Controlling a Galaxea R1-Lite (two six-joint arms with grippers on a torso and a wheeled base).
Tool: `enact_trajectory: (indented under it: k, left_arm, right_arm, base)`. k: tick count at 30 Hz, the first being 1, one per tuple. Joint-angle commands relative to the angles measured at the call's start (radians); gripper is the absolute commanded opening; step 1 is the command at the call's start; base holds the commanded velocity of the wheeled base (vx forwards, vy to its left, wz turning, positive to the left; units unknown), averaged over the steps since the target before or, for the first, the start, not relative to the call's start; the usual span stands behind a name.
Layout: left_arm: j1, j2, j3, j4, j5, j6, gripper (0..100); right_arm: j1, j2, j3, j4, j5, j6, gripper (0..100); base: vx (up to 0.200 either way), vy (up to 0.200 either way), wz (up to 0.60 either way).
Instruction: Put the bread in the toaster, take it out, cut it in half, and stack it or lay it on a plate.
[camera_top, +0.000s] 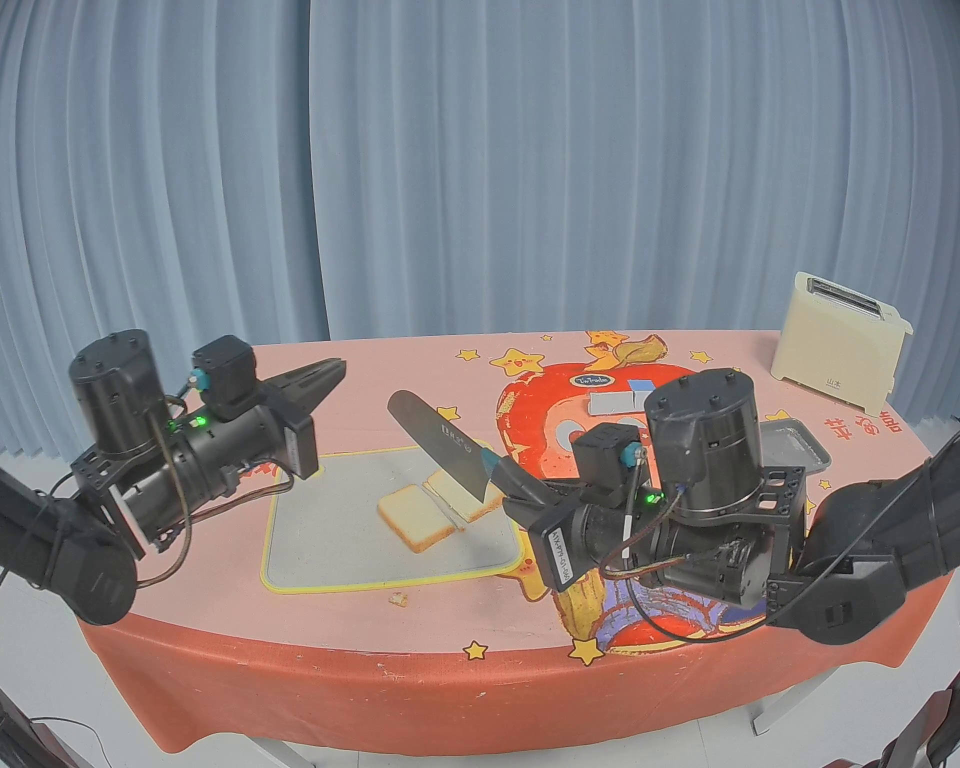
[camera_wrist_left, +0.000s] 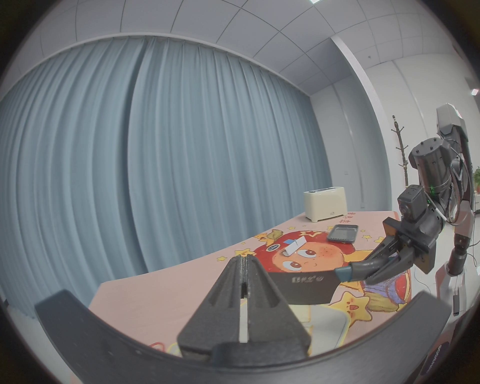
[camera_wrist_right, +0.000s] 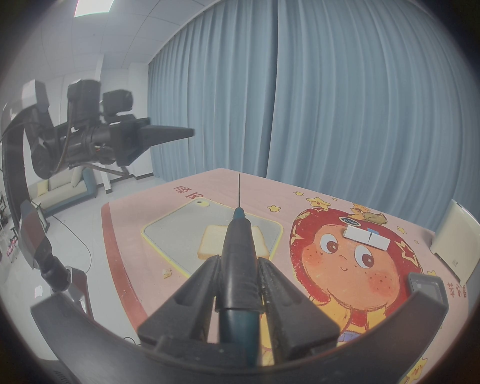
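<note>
Right gripper (camera_top: 515, 487): jaws clenched on the handle of the knife (camera_top: 440, 440), held over the front middle of the worktop (camera_top: 400, 365). The dark blade slants up and away toward the far left corner, and its heel is above the bread (camera_top: 425, 515). Contact between blade and bread cannot be confirmed.

The bread lies on the grey cutting mat (camera_top: 320, 530), which sits left of centre near the front edge. It appears to be in two pieces lying close side by side.

Left gripper (camera_top: 330, 372): jaws pressed together with nothing in them, held above the left edge of the worktop, well apart from the bread.

Toaster (camera_top: 838, 340): upright at the far right corner. A metal tray (camera_top: 805, 445) lies near the right edge. One crumb (camera_top: 399, 599) lies by the front edge, just off the mat.
</note>
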Motion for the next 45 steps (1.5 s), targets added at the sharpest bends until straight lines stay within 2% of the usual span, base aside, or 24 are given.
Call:
enact_trajectory:
  k: [1,7,10,15,16,17,19,20,24,27,29,32,34,35,36,37,39,42,43,44,45]
  left_arm:
    - [0.092,-0.163,0.107,-0.003,0.007,0.001,0]
    - [0.168,-0.267,0.19,0.003,0.006,-0.002,0]
    - [0.225,-0.355,0.299,0.0,0.004,-0.002,0]
    - [0.245,-0.497,0.36,0.005,0.006,-0.007,0]
    - [0.245,-0.503,0.362,0.005,0.006,-0.008,0]
    - [0.251,-0.552,0.372,0.008,0.013,-0.018,0]
    - [0.266,-0.579,0.392,0.008,0.025,-0.03,0]
    - [0.288,-0.612,0.444,0.0,0.035,-0.042,0]
    - [0.292,-0.755,0.622,0.006,0.039,-0.036,0]
    - [0.291,-0.856,0.621,0.095,0.045,-0.047,0]
    - [0.291,-1.039,0.621,0.217,0.048,-0.039,0]
    - [0.297,-1.212,0.619,0.437,0.052,-0.018,0]
    - [0.299,-1.393,0.618,0.642,0.059,0.015,0]
    - [0.299,-1.413,0.618,0.661,0.061,0.016,0]
    - [0.297,-1.513,0.618,0.757,0.073,0.022,0]
    - [0.297,-1.568,0.618,0.807,0.079,0.024,0]
    - [0.302,-1.652,0.619,0.887,0.087,0.025,0]
    - [0.332,-1.678,0.619,0.947,0.088,0.027,0]
    - [0.342,-1.697,0.621,1.016,0.09,0.028,0]
    - [0.342,-1.703,0.619,1.056,0.091,0.022,0]
    - [0.342,-1.703,0.619,1.051,0.095,0.008,0]
  right_arm:
    - [-0.005,-0.071,0.038,-0.001,-0.003,0.028,0]
    - [-0.037,-0.127,0.084,-0.002,0.002,0.026,0]
    - [-0.066,-0.16,0.15,-0.042,0.002,0.026,0]
    - [-0.077,-0.185,0.351,-0.235,0.005,0.013,0]
    - [-0.077,-0.185,0.357,-0.243,0.005,0.013,0]
    - [-0.065,-0.182,0.403,-0.336,0.003,0.005,0]
    - [-0.06,-0.177,0.421,-0.393,0.002,-0.001,0]
    - [-0.057,-0.165,0.44,-0.448,0.0,-0.012,0]
    - [-0.068,-0.125,0.463,-0.516,0.002,-0.014,0]
    - [-0.069,-0.124,0.464,-0.554,0.003,-0.012,0]
    - [-0.06,-0.13,0.466,-0.576,0.0,-0.014,0]
    - [-0.059,-0.139,0.455,-0.579,0.0,-0.014,0]
    - [-0.062,-0.154,0.45,-0.579,-0.001,-0.014,0]
    - [-0.063,-0.156,0.45,-0.579,-0.001,-0.014,0]
    - [-0.071,-0.167,0.45,-0.579,-0.001,-0.015,0]
    - [-0.072,-0.173,0.45,-0.579,0.0,-0.017,0]
    - [-0.074,-0.183,0.449,-0.579,-0.001,-0.017,0]
    - [-0.074,-0.185,0.447,-0.577,-0.001,-0.017,0]
    - [-0.074,-0.182,0.446,-0.577,-0.001,-0.017,0]
    - [-0.075,-0.179,0.441,-0.579,-0.001,-0.017,0]
    - [-0.075,-0.177,0.437,-0.579,-0.001,-0.017,0]
  base:
    - [0.0,0.0,0.0]
    - [0.0,0.0,0.0]
    - [0.0,0.0,0.0]
    - [0.0,0.0,0.0]
    - [0.0,0.0,0.0]
    - [0.0,0.0,0.0]
    - [0.0,0.0,0.0]
    - [0.0,0.0,0.0]
    - [0.0,0.0,0.0]
    - [0.0,0.0,0.0]
    - [0.0,0.0,0.0]
    - [0.0,0.0,0.0]
    - [0.0,0.0,0.0]
    - [0.0,0.0,0.0]
    - [0.0,0.0,0.0]
    - [0.0,0.0,0.0]
    - [0.0,0.0,0.0]
    - [0.0,0.0,0.0]
    - [0.0,0.0,0.0]
    - [0.0,0.0,0.0]
    - [0.0,0.0,0.0]
